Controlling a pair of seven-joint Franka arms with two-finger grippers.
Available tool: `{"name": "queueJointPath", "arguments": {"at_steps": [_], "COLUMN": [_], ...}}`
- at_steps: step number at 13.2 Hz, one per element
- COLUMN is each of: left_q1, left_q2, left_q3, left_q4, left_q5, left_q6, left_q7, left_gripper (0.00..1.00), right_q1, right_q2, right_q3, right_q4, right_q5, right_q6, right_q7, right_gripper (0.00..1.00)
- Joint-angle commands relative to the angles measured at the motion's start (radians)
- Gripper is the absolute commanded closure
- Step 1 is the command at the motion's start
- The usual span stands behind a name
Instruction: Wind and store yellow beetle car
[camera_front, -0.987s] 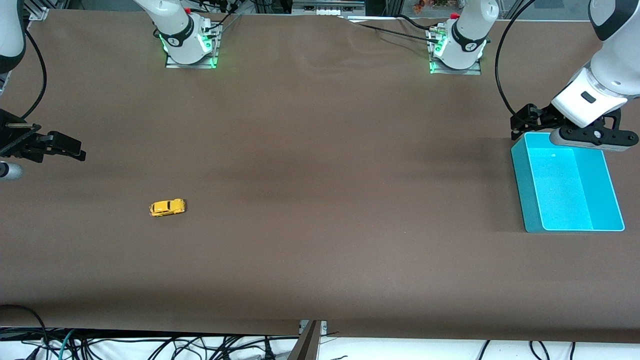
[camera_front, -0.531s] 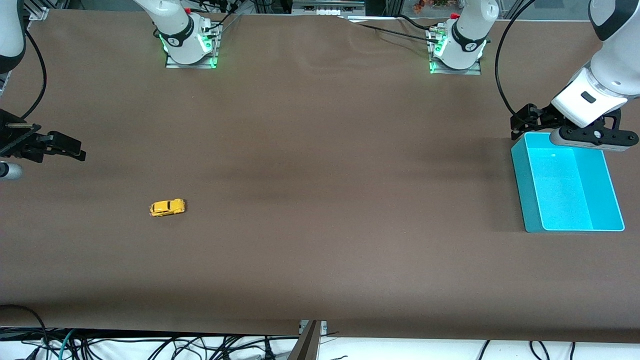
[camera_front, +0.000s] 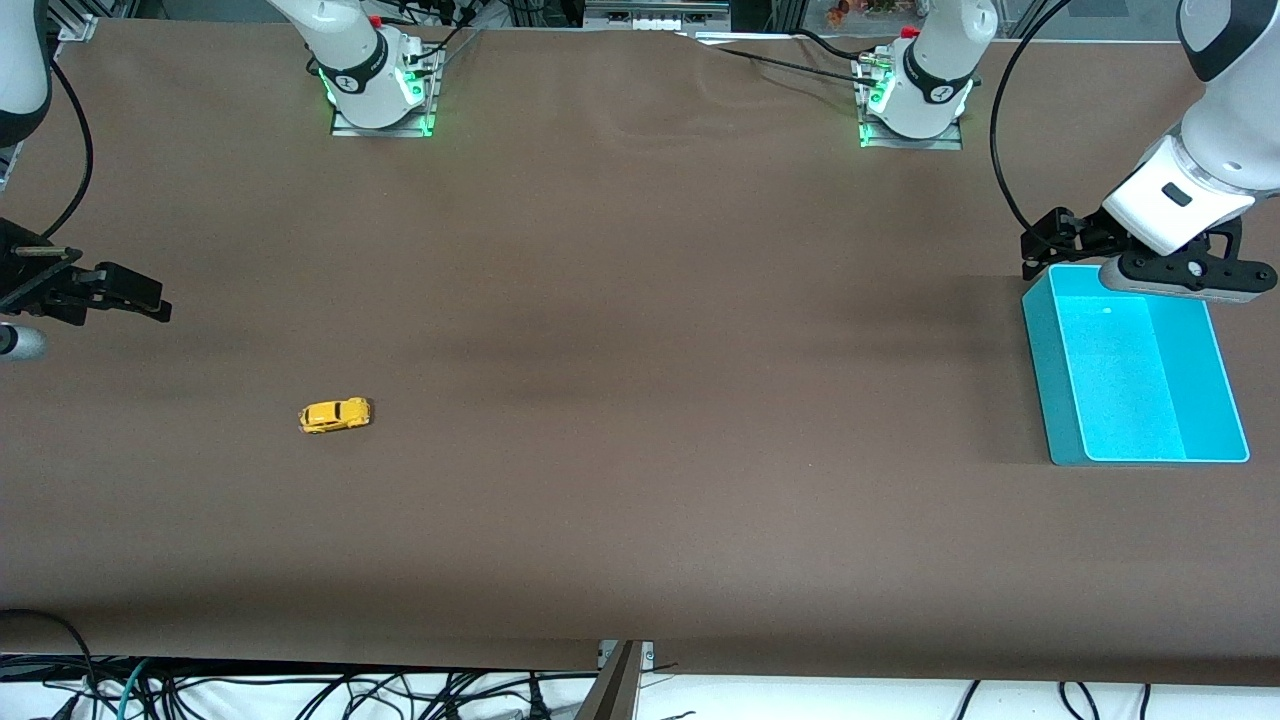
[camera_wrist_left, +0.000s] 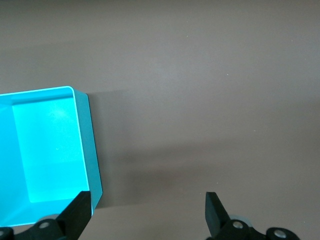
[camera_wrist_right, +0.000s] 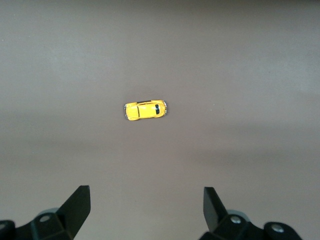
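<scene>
Your yellow car (camera_front: 335, 415) sits on its wheels on the bare brown table (camera_front: 640, 400), toward the right arm's end and well apart from the turquoise bin (camera_front: 1040, 380) at the left arm's end. The right gripper (camera_front: 140, 295) hangs over the table at its own end, fingers spread wide and holding nothing. The left gripper (camera_front: 1045, 250) hovers over the bin's corner nearest the bases, likewise spread and empty; that arm looks to be waiting.

Watch the pick most of all. The car is tiny and rounded, so if you close on the curved roof or come down off-centre, the fingers will likely squeeze it out sideways or set it rolling on its wheels. Line the fingers across the body sides. Winding probably means dragging it backward on the table; press too lightly and the wheels skid, and if you let go while it is wound it may shoot off the table. The carry to the bin spans nearly the whole table, so a weak grip could drop it.

The right wrist view gives you the car (camera_wrist_right: 145, 110) from straight above, dark windows showing, and the gap between the fingertips (camera_wrist_right: 80, 200); the front view gives its roof and side at an angle. The left wrist view shows the bin (camera_wrist_left: 87, 145) has nothing in it, while only the front view shows car and bin together
</scene>
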Motion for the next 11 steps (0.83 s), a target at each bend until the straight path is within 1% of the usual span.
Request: {"name": "queueJointPath", "arguments": {"at_steps": [1,2,3,5,7,8,10,11], "left_q1": [-0.001,-0.001,-0.001,-0.001,-0.001,-0.001,-0.001,-0.001], "left_q2": [0.003,0.003,0.003,0.003,0.003,0.003,0.003,0.003], "left_q3": [-0.001,-0.001,-0.001,-0.001,-0.001,-0.001,-0.001,-0.001], "left_q4": [0.021,0.021,0.021,0.021,0.021,0.021,0.021,0.021], "left_q5": [0.003,0.003,0.003,0.003,0.003,0.003,0.003,0.003], "left_q6": [-0.020,-0.020,-0.020,-0.020,-0.020,-0.020,-0.020,-0.020], "left_q7": [0.000,0.000,0.000,0.000,0.000,0.000,0.000,0.000], "left_gripper": [0.00,0.00,0.00,0.00,0.00,0.00,0.00,0.00], "right_q1": [0.000,0.001,0.010,0.024,0.035,0.035,0.038,0.038], "right_q2": [-0.007,-0.007,0.017,0.033,0.050,0.066,0.114,0.137], "right_q3": [0.005,0.006,0.009,0.009,0.008,0.008,0.008,0.009], "right_q4": [-0.007,-0.013,-0.013,-0.014,-0.016,-0.016,-0.016,-0.019], "right_q5": [-0.005,-0.004,-0.004,-0.005,-0.014,-0.019,-0.080,-0.080], "right_q6": [0.000,-0.001,-0.009,-0.063,-0.061,-0.058,-0.005,0.035], "right_q7": [-0.001,-0.001,-0.011,-0.015,-0.018,-0.062,-0.346,-0.487], "right_gripper": [0.00,0.00,0.00,0.00,0.00,0.00,0.00,0.00]}}
